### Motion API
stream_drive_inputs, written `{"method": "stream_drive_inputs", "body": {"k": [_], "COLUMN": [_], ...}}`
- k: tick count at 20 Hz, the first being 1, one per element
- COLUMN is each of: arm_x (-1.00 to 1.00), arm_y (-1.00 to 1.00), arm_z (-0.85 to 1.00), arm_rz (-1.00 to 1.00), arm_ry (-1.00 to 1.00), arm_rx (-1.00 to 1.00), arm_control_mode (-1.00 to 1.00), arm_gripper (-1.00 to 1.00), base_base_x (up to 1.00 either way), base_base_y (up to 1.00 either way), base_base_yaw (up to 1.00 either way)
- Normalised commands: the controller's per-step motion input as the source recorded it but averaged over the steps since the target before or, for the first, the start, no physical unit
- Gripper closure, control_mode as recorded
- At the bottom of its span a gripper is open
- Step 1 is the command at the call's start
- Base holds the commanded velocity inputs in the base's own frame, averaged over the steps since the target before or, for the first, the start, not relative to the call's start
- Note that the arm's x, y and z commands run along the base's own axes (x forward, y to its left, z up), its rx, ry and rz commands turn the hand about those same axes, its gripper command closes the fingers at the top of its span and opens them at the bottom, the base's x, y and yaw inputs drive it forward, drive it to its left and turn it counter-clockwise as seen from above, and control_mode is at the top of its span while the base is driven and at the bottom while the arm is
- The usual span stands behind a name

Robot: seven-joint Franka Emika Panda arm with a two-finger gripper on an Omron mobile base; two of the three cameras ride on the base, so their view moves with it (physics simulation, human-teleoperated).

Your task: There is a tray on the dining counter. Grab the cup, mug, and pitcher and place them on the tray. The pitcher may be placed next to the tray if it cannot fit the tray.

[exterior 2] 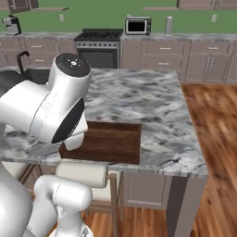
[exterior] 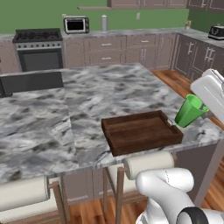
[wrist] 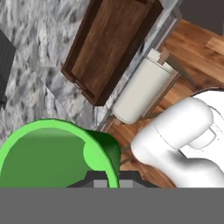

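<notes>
Beside the tray [exterior: 142,131], green cup [exterior: 190,110] tilted aloft, against the gripper [wrist: 107,183], finger spread hidden

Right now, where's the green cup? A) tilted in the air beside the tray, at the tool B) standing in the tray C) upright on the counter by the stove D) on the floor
A: the cup hangs tilted off the tray's end, against the white arm.

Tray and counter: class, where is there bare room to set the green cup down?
The tray holds nothing, so its whole wooden floor is free. The marble counter is bare behind the tray, towards the stove. The cup hangs tilted in the gripper beyond the tray's right end, where the arm crowds.
</notes>
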Motion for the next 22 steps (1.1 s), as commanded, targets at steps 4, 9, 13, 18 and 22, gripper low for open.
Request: {"method": "stream_drive_inputs", "body": {"k": [4, 9, 13, 18, 22], "arm_x": [0.00, 0.00, 0.71, 0.72, 0.58], "arm_y": [0.00, 0.00, 0.05, 0.20, 0.15], "arm_z": [0.00, 0.00, -0.09, -0.22, -0.24], "arm_rz": [0.00, 0.00, 0.02, 0.03, 0.02], "arm_ry": [0.00, 0.00, 0.02, 0.04, 0.01], "arm_rx": [0.00, 0.00, 0.00, 0.00, 0.00], "arm_control_mode": [1.00, 1.00, -1.00, -1.00, -1.00], "arm_gripper": [1.00, 1.00, 1.00, 1.00, 1.00], "base_base_x": [0.36, 0.42, 0.00, 0.00, 0.00], "base_base_y": [0.00, 0.00, 0.00, 0.00, 0.00], "base_base_yaw": [-0.02, 0.00, 0.00, 0.00, 0.00]}}
